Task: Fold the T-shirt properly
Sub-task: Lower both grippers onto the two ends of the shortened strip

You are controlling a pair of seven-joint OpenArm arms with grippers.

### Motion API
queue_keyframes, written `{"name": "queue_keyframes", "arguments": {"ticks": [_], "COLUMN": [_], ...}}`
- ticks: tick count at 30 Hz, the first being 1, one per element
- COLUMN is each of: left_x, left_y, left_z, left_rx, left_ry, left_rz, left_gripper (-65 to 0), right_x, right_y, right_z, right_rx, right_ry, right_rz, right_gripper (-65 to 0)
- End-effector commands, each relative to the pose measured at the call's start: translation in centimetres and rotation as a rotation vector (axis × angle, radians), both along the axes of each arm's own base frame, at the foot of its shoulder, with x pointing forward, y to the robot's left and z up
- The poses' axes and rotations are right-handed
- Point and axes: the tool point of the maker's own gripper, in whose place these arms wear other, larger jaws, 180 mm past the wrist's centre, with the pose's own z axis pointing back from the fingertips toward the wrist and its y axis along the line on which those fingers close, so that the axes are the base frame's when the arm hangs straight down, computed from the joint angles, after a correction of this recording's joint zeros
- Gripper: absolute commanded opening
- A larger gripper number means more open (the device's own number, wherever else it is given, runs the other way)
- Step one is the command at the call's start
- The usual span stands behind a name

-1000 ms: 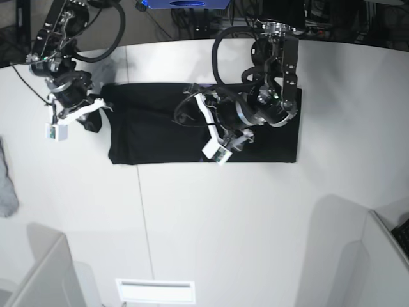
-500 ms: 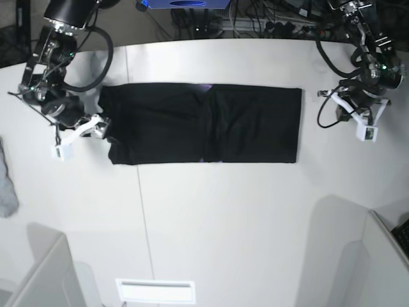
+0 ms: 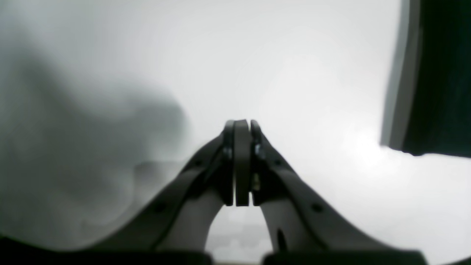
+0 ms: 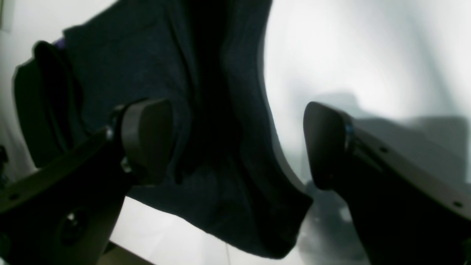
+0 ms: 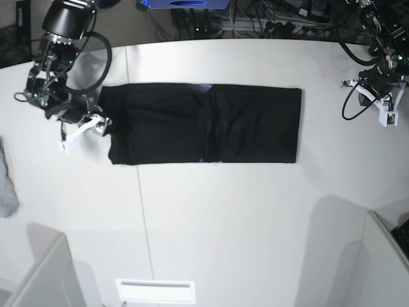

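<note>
Now, with the T-shirt (image 5: 201,125) lying as a long black band on the white surface (image 5: 223,217), the right pincer (image 4: 239,143), spread apart over its end, should pinch both layers squarely, while the left pincer (image 3: 241,162) sits pressed together, well clear.

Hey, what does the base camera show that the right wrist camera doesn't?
Only the base view shows the whole T-shirt folded into a long band, the left gripper far off beside it, and a grey cloth at the table edge. Only the right wrist view shows the right gripper open, one finger over the shirt's end. Both show black fabric on the white table.
</note>
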Motion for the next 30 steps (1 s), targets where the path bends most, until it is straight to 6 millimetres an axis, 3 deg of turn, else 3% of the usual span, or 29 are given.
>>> {"name": "queue_keyframes", "arguments": {"ticks": [1, 4, 10, 17, 20, 25, 26, 30], "left_x": [0.8, 1.0, 2.1, 3.8, 3.8, 4.1, 4.2, 5.0], "left_y": [0.5, 0.2, -3.6, -7.8, -9.4, -11.1, -11.1, -11.5], "left_z": [1.0, -0.1, -2.4, -5.2, -7.5, -8.4, -8.3, -7.9], "left_rx": [0.018, -0.008, -0.071, -0.159, -0.204, -0.229, -0.229, -0.227], "left_ry": [-0.049, -0.050, -0.005, 0.001, 0.057, 0.082, 0.079, 0.063], "left_rz": [-0.010, -0.010, -0.109, -0.195, -0.222, -0.262, -0.262, -0.276], "left_gripper": [-65.0, -65.0, -65.0, -65.0, -65.0, -65.0, -65.0, -65.0], "right_x": [0.2, -1.1, -1.8, -1.4, -0.9, -0.3, 0.0, 1.6], "right_y": [0.0, 2.0, 4.1, 4.6, 4.4, 4.0, 4.0, 3.7], "right_z": [0.4, -0.6, -1.2, -1.2, -1.8, -2.6, -2.3, -0.6], "right_rx": [-0.008, -0.003, 0.021, 0.030, 0.044, 0.058, 0.055, 0.018], "right_ry": [-0.013, 0.022, 0.040, 0.037, 0.057, 0.082, 0.072, 0.011], "right_rz": [0.019, 0.085, 0.124, 0.123, 0.114, 0.094, 0.095, 0.107], "right_gripper": [-14.6, -14.6, -14.9, -16.2, -29.6, -62.4, -65.0, -65.0]}}
